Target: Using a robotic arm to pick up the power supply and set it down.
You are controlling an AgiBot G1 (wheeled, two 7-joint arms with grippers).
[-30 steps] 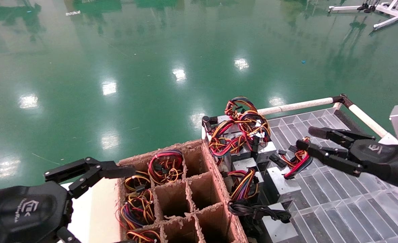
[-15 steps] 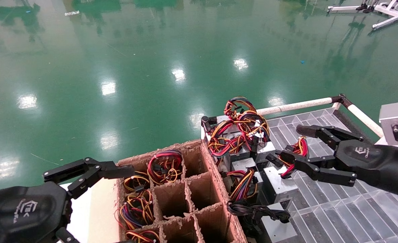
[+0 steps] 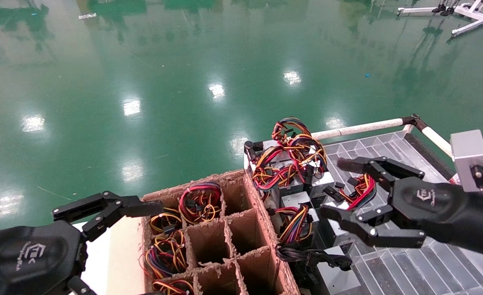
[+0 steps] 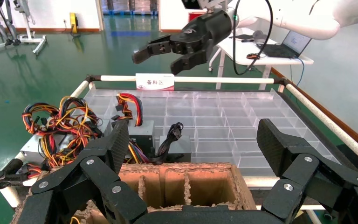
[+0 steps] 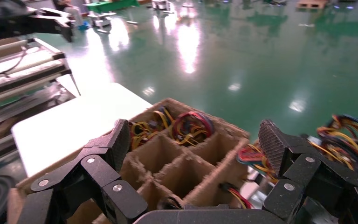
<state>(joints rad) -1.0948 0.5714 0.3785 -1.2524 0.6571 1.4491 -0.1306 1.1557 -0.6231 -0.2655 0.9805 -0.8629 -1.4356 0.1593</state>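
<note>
The power supply (image 3: 332,235), a small silver box with a looped bundle of mostly red wires (image 3: 363,187), lies on the clear gridded tray (image 3: 429,262). In the left wrist view the power supply (image 4: 139,130) sits under its red wires (image 4: 131,103). My right gripper (image 3: 333,187) hovers open high above the tray; it holds nothing. From the left wrist it shows as the right gripper (image 4: 156,61) in the air. The right wrist view shows its own gripper (image 5: 196,142) open and empty. My left gripper (image 3: 151,246) is parked open at the cardboard box.
A cardboard divider box (image 3: 247,205) holds wire bundles in several cells. Silver boxes with orange-yellow-red-black wires (image 3: 292,157) are piled at the tray's far left corner. A silver box with a black cable (image 3: 339,280) lies nearer. A white rail (image 3: 360,128) edges the tray.
My right gripper has moved left and nearer, from beside the red wires to above the power supply box, and its fingers have spread wider. The left arm has not moved.
</note>
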